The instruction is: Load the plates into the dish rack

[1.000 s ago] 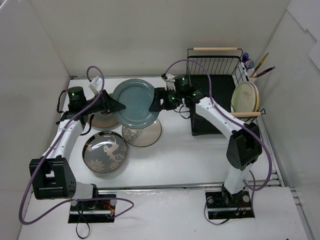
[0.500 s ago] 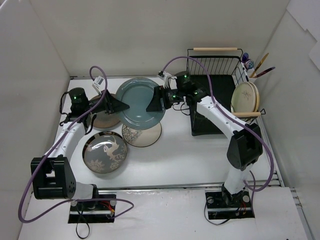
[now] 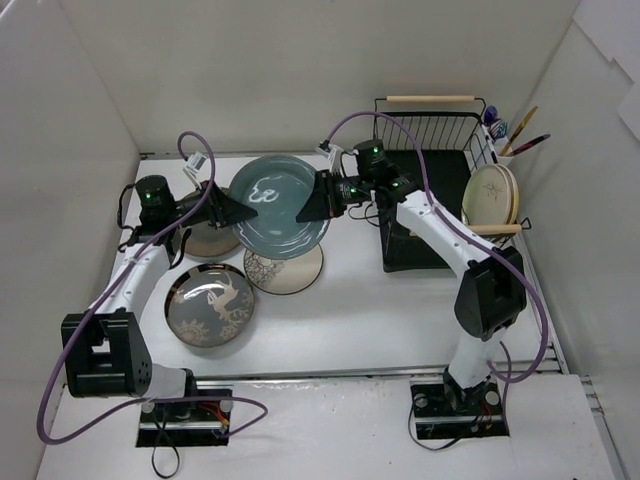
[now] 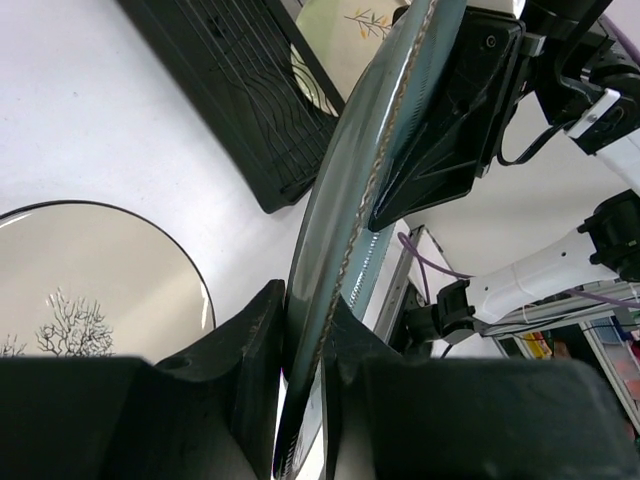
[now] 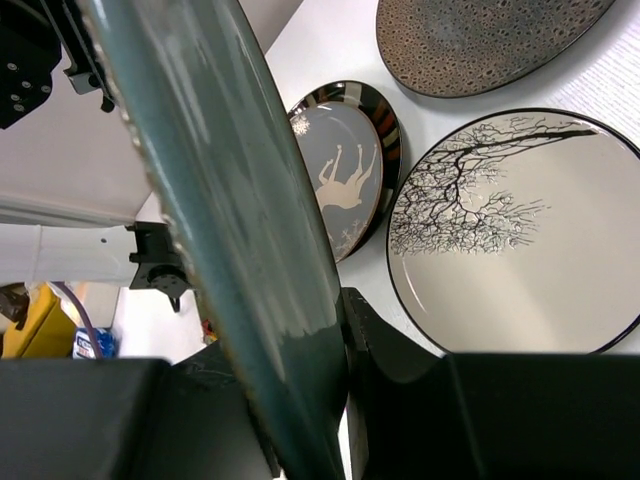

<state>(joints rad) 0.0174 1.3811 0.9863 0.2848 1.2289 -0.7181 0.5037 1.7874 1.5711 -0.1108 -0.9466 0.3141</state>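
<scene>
- Above the left middle of the table (image 3: 380, 310), the teal plate (image 3: 278, 205) hangs tilted in the air, its rim off the surface.
- Three more plates lie flat below and around it. A brown plate (image 3: 205, 242) is at the left. A beige plate (image 3: 290, 272) with a tree pattern sits partly under the teal one. A dark plate (image 3: 210, 303) with a deer lies nearer the arm bases.
- The rack (image 3: 430, 200) stands at the far right, close to the right wall.
- A cream plate (image 3: 490, 193) stands on edge at the rack's right end, with bare wire slots showing to its left.
- A cup (image 3: 503, 140) of utensils sits at the rack's far right corner.
- Bare white table runs between the teal plate and the rack, and across the near middle.
- The left gripper (image 3: 240, 211) clamps the teal plate's left rim. In the left wrist view its fingers (image 4: 255, 340) press on both faces, only the plate's thickness apart.
- The right gripper (image 3: 306, 210) grips the opposite rim. In the right wrist view its fingers (image 5: 400, 370) are closed narrowly on the edge.
- Both grippers carry the teal plate between them.
</scene>
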